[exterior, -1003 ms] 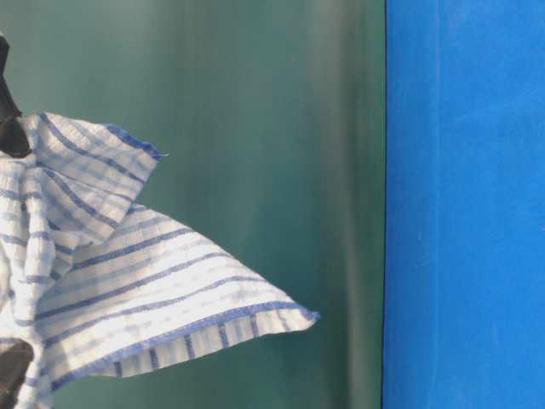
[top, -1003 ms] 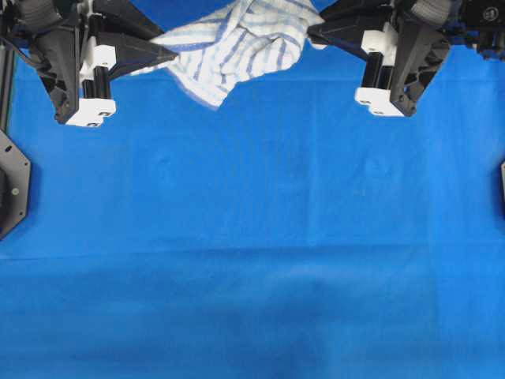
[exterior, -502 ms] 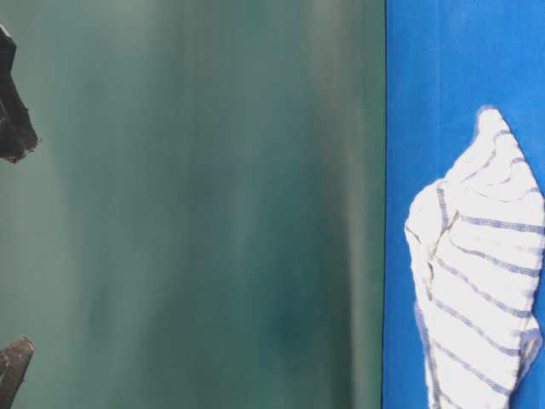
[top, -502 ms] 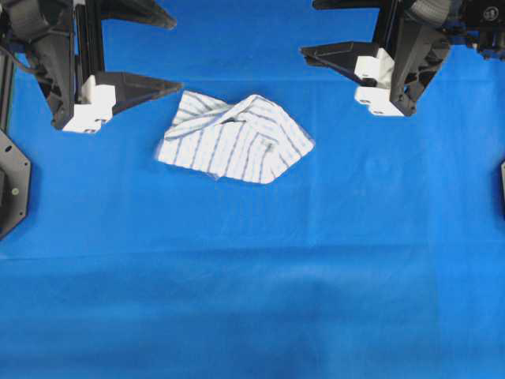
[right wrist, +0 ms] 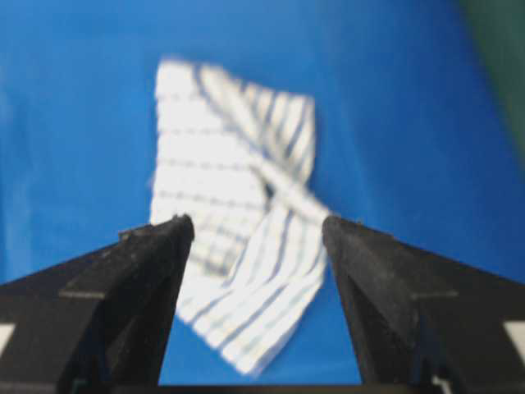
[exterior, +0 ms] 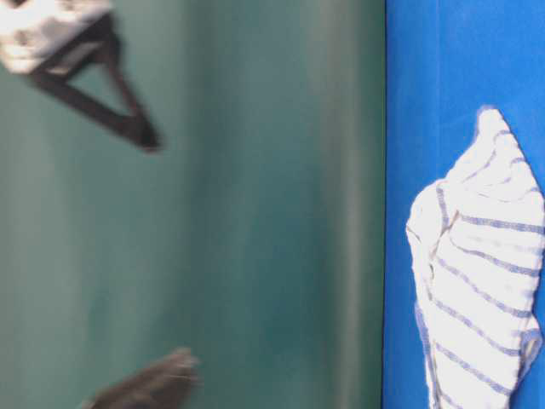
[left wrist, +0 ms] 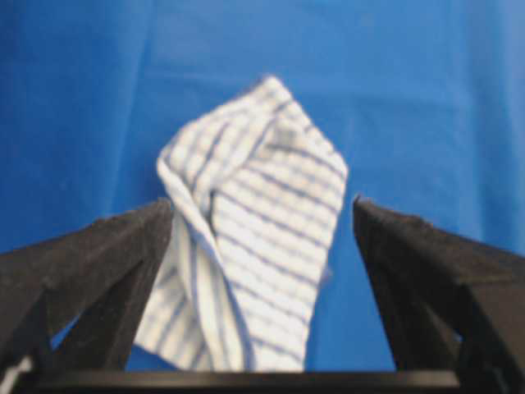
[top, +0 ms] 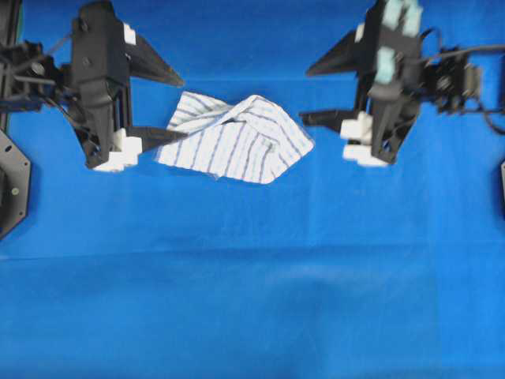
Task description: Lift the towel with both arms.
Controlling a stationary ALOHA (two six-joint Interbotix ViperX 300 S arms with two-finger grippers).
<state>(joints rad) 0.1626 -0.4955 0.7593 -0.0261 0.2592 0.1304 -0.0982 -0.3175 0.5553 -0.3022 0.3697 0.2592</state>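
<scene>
Left of the towel you have the left gripper, jaws spread wide and gripping nothing; its lower fingertip sits just at the towel's left edge. The towel lies crumpled on the blue cover, loose on every side, with bare cover all around and a broad stretch below it. Right of the towel, your right gripper points back at it, jaws apart as well, tips just off its right corner.

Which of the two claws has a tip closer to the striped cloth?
The left gripper: seen from overhead, its lower tip reaches the towel edge, while the right gripper shows bare blue beside the towel.
</scene>
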